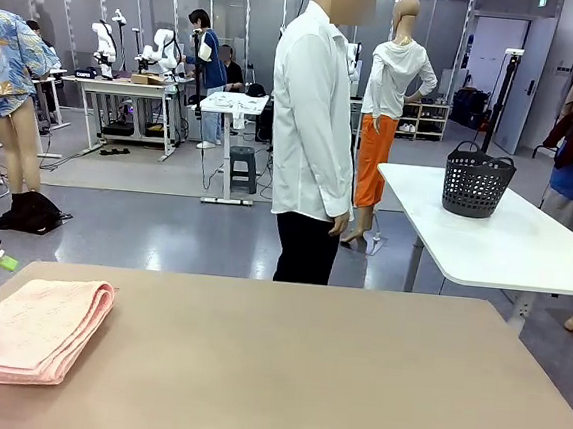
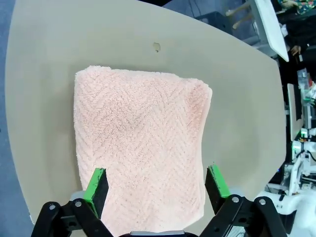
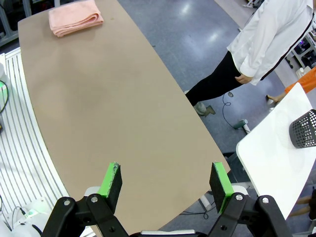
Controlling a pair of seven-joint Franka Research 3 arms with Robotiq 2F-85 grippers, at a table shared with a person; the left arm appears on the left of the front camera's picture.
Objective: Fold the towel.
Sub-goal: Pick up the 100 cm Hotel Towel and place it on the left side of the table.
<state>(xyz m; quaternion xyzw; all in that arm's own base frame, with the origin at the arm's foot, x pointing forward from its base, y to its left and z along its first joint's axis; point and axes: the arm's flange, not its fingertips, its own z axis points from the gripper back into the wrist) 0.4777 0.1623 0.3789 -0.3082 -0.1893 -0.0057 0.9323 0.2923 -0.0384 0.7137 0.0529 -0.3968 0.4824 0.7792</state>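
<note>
A: At the near left corner of the table (image 1: 282,375), the towel (image 1: 30,330) is being shown lying folded into a thick stack, its rounded fold turned toward the table's middle. Which step is being judged to be in hand?

B: The folding is being taken as done, and the release as well. In the left wrist view the left gripper (image 2: 157,183) is being held above the towel (image 2: 140,148) with its green pads spread wide, one to each side, and no cloth is being pinched between them.

A: And what is being called for next?

B: Probably only a clear lift away, so that the layers are not being dragged open. Should a further fold be wanted, an edge would need to be gripped again.

A: What is being offered by one view and not another?

B: The zigzag weave is being revealed from the left wrist. From the right wrist the right gripper (image 3: 167,180) is being seen parted and empty over the table's other end, the towel (image 3: 75,17) lying far off, and a person (image 3: 256,54) is standing beyond the far edge, beside a white table bearing a dark basket (image 1: 477,180)
</note>
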